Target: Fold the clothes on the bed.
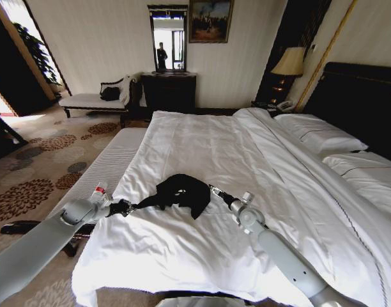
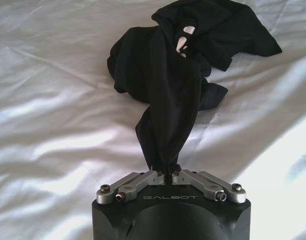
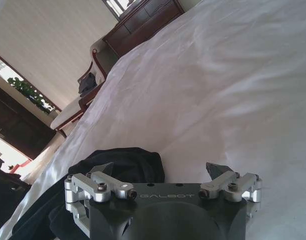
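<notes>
Black shirt on an all-white bed, that's basically the palette.

My T-shirt (image 1: 181, 192) is solid black, with a few small white marks peeking out of the folds in my left wrist view. The bed (image 1: 259, 160) is white all over: sheets, duvet, pillows (image 1: 323, 135), against a dark headboard (image 1: 365, 102). My left gripper (image 2: 166, 176) and right gripper (image 3: 163, 175) have silver metal fingers on black bodies. The carpet (image 1: 36, 173) is beige with dark brown flower medallions.
</notes>
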Available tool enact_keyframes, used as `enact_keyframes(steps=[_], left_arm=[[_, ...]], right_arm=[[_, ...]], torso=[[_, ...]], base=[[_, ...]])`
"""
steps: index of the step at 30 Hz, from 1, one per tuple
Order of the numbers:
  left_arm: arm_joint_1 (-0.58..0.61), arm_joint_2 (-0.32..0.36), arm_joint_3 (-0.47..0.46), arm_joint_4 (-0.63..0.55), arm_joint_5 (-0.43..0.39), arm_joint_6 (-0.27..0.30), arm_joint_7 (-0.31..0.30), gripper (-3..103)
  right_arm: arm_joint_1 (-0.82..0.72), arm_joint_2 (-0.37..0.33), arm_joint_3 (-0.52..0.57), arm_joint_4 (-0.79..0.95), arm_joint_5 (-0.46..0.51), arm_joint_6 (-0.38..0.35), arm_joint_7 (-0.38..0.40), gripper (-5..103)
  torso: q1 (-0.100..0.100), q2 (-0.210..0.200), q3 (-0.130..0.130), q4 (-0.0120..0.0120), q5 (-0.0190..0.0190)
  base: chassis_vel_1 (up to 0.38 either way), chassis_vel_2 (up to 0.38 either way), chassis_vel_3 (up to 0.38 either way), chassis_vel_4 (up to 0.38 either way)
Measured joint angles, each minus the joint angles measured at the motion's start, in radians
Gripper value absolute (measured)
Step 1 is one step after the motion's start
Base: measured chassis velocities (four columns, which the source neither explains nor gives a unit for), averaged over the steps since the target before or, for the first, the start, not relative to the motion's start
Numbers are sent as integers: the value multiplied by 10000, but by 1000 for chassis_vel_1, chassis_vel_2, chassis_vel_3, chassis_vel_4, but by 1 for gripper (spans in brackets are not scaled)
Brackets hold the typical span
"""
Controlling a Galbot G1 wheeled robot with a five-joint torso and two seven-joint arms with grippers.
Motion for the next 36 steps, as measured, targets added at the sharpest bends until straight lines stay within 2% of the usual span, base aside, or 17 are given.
enact_keyframes(steps=[12,15,16,18,20,24,25,28,29,31,33,36], left_arm=[[-86,39,14,-101,-74,6,0,2],[-146,38,41,-61,-75,7,5,2],[-146,38,41,-61,-75,7,5,2],[-220,24,85,-12,-75,7,11,2],[-249,17,103,7,-75,6,14,2],[-327,-18,148,77,-74,5,27,2],[-327,-18,148,77,-74,5,27,2],[-357,-47,173,150,-53,-5,40,2],[-357,-47,173,150,-53,-5,40,2],[-396,-80,197,193,-46,-9,46,2],[-410,-88,207,204,-45,-9,47,2],[-480,-134,251,234,-46,-10,55,2]], right_arm=[[462,249,-358,-587,-234,17,-229,102],[494,299,-380,-690,-268,28,-370,88],[494,299,-380,-690,-268,28,-370,88],[488,319,-389,-702,-289,37,-469,78],[475,321,-397,-702,-301,39,-507,78],[373,327,-404,-694,-345,55,-663,56],[373,327,-404,-694,-345,55,-663,56],[208,311,-343,-592,-399,92,-771,39],[208,311,-343,-592,-399,92,-771,39],[105,293,-304,-519,-442,129,-867,28],[88,293,-297,-511,-449,150,-894,28],[46,336,-256,-509,-485,359,-1120,13]], torso=[[0,0,0,0,-1],[0,0,0,0,-1],[0,0,0,0,-1],[0,0,-1,0,-1],[0,0,0,-1,-1],[0,0,0,-1,-1],[0,0,0,-1,-1],[0,0,-1,0,0],[0,0,-1,0,0],[0,0,-1,0,-1],[0,0,-1,-1,-1],[0,0,-1,0,0]], base=[[0,0,0,0],[0,0,0,0],[0,0,0,0],[0,0,0,0],[0,0,0,0],[0,0,0,0],[0,0,0,0],[0,0,0,0],[0,0,0,0],[0,0,0,0],[0,0,0,0],[0,0,0,0]])
